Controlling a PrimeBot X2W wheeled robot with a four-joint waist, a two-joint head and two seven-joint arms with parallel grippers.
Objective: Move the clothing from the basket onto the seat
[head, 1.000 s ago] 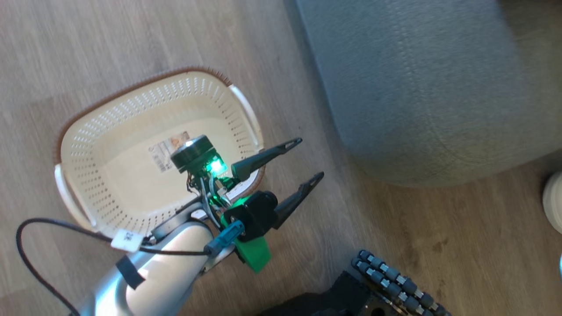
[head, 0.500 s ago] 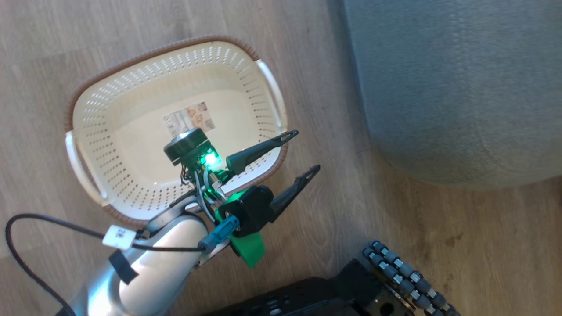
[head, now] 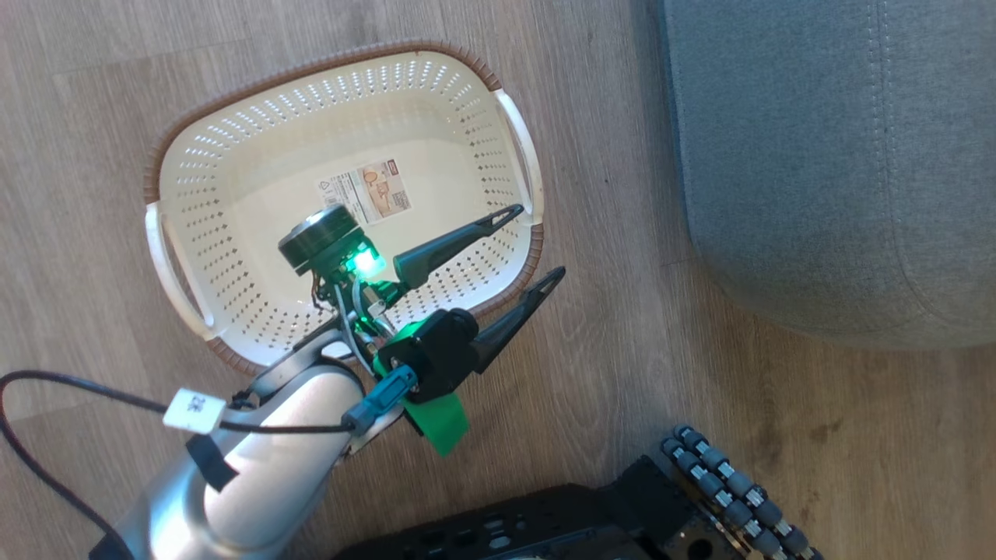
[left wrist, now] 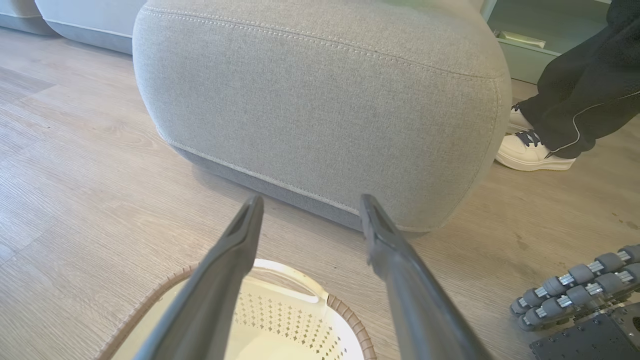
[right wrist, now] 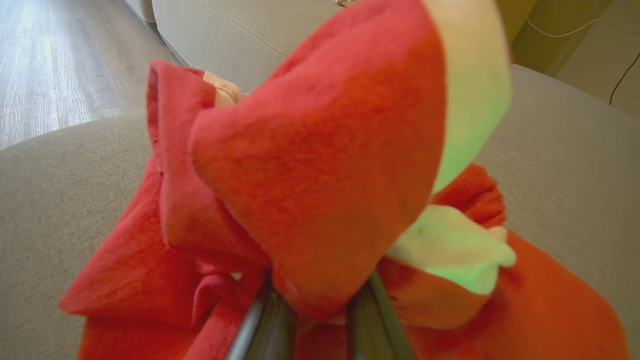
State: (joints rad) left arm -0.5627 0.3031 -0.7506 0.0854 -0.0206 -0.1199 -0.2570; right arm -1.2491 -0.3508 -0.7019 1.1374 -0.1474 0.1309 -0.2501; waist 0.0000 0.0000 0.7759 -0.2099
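- My left gripper (head: 538, 241) is spread wide with nothing between its two dark fingers. In the head view it hangs above the basket's right-hand rim.
- One finger of it lies over the perforated wall and the other reaches out past the brown rim, over the wooden floor (head: 607, 373).
- The basket (head: 436, 85) stands on that floor to the left of the seat (head: 840, 155), apart from it with a strip of boards between. Its cream bottom is bare to the camera and carries a paper label (head: 364, 189).
- Along my left fingers I look at the seat's rounded grey side and its line of pale stitching. The basket's rim is just under the fingers.
- A person's white shoe (left wrist: 530, 150) and a dark trouser leg stand by the seat's far corner.
- The grey rollers (left wrist: 575, 290) of my base lie on the floor at the lower right.
- My right gripper (right wrist: 322, 295) is narrowed on a raised fold of the clothing (right wrist: 320, 190), pinching it between both fingers.
- The clothing is over the seat's top cushion. Red fabric spreads low on the upholstery to either side, and a pale stripe band shows at the fold's upper right.
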